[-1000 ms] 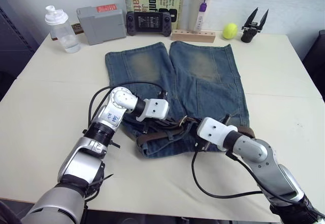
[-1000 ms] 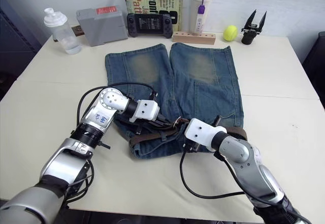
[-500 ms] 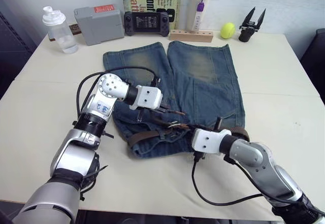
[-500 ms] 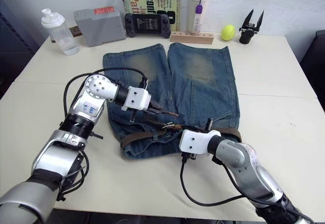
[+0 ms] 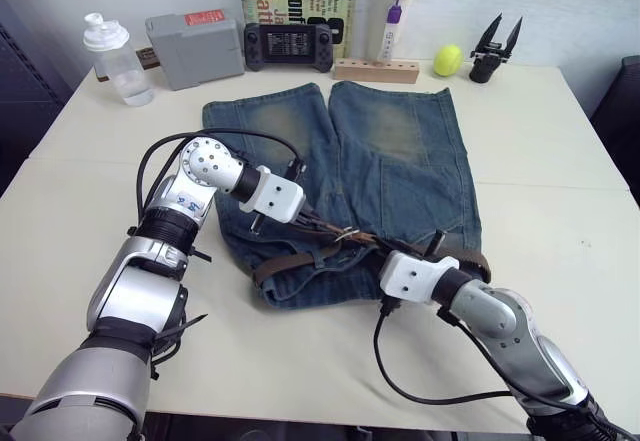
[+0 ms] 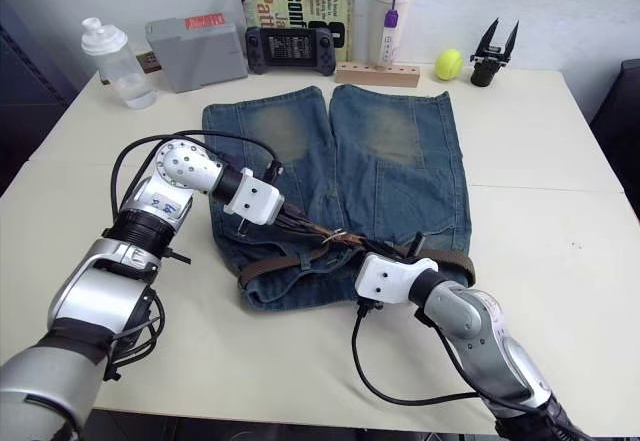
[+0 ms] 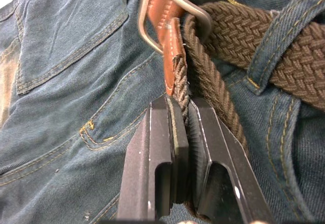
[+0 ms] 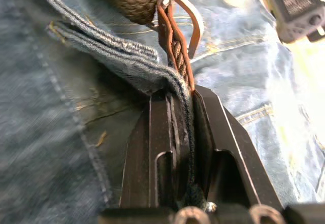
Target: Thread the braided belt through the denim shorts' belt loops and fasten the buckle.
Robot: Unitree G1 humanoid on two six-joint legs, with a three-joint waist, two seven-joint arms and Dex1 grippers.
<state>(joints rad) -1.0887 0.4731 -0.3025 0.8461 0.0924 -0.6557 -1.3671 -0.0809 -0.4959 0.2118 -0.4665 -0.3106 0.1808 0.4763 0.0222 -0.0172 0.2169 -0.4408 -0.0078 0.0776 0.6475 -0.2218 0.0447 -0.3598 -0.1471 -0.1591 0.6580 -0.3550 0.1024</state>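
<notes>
Between the fingers of the right gripper (image 8: 182,109) sits a folded edge of the denim shorts (image 5: 400,151), at the waistband; the jaws are clenched on that cloth, and just past their tips the buckle (image 8: 180,16) stands with the braided belt (image 7: 284,56) running through its frame. Over at the left gripper (image 7: 184,127), the jaws are clamped on the belt's woven strap right behind the leather piece that carries the buckle. Beyond those tips the belt passes under one of the belt loops (image 7: 277,36), so the threading looks largely done and fastening is the step in hand.

To do it well, I judge the right gripper should hold the waistband as an anchor while the left draws the strap taut in line with the frame, not across it, so the prong can find a gap in the weave. The cloth bunched beside the buckle could snag the strap; a slow, level pull should avoid that.

Compared with a second ago, the left gripper has swung from over the waistband to a higher, angled reach toward the buckle, and the right gripper has barely moved. Farther off, the two legs of the shorts lie flat as before on the table (image 5: 80,181).
</notes>
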